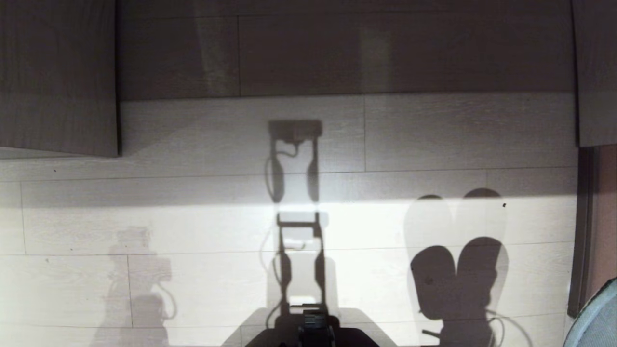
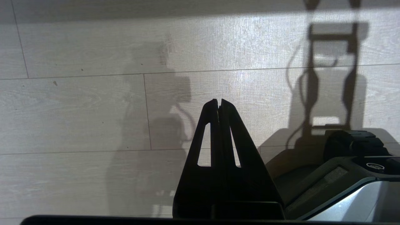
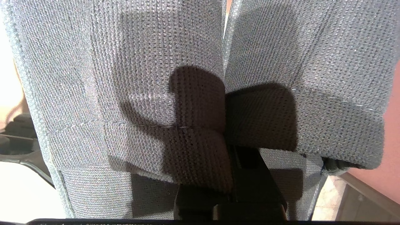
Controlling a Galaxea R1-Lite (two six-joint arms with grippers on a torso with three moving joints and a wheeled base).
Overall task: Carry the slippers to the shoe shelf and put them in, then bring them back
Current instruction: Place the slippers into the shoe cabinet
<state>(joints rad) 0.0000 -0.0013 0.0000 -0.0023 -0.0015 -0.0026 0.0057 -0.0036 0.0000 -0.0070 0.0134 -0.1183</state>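
Grey knit slippers (image 3: 200,93) apparently in right jaws, pale plank floor (image 1: 193,231)

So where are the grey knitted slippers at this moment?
The grey knitted slippers hang side by side in the shut right hand, filling the right wrist view; the head view shows one edge at its lower right corner.

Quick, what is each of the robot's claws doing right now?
Left gripper: shut, empty, over the floor.
Right gripper: shut on the slippers.
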